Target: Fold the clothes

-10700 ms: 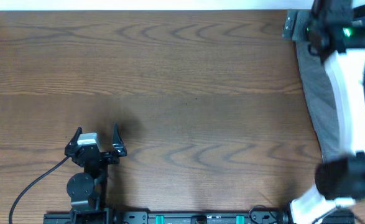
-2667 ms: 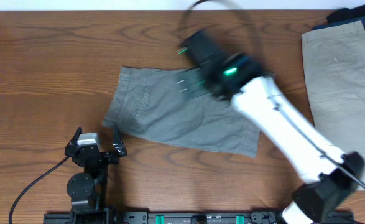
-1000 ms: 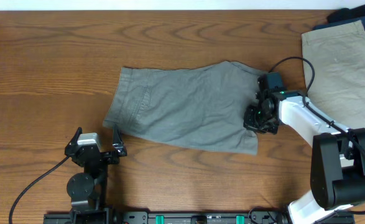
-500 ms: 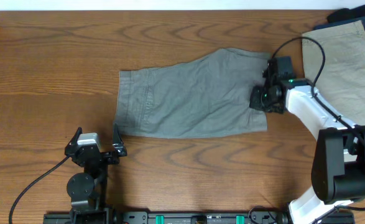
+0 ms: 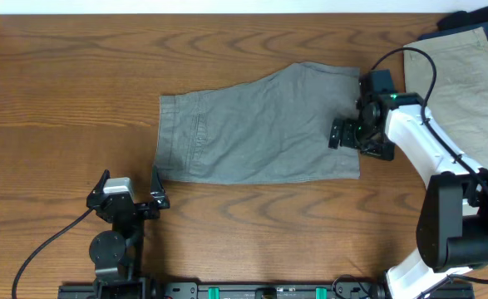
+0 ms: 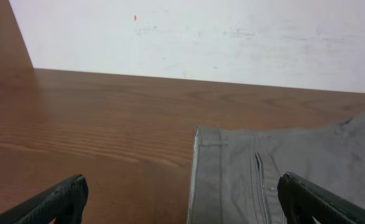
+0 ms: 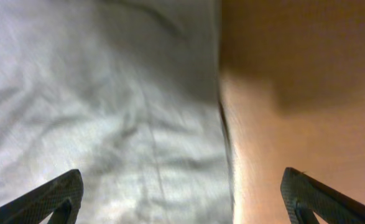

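Note:
The mid grey shorts (image 5: 260, 124) lie spread flat across the middle of the table, waistband to the left. My right gripper (image 5: 358, 139) hovers open over their right edge, holding nothing. In the right wrist view the grey cloth (image 7: 107, 106) fills the left side and its edge runs between my open fingers (image 7: 64, 196). My left gripper (image 5: 129, 174) rests open just off the shorts' lower left corner. The left wrist view shows the waistband and a stitched pocket (image 6: 263, 177) ahead of that open left gripper (image 6: 185, 202).
Pale beige shorts (image 5: 455, 79) lie at the right table edge on top of a dark navy pair (image 5: 485, 15). Bare wooden table (image 5: 77, 75) surrounds the grey shorts. The right arm (image 5: 431, 158) reaches in from the lower right corner.
My right gripper dragged the shorts' right side up and rightward, flattening them, then opened and let go of the edge. The left arm stayed still.

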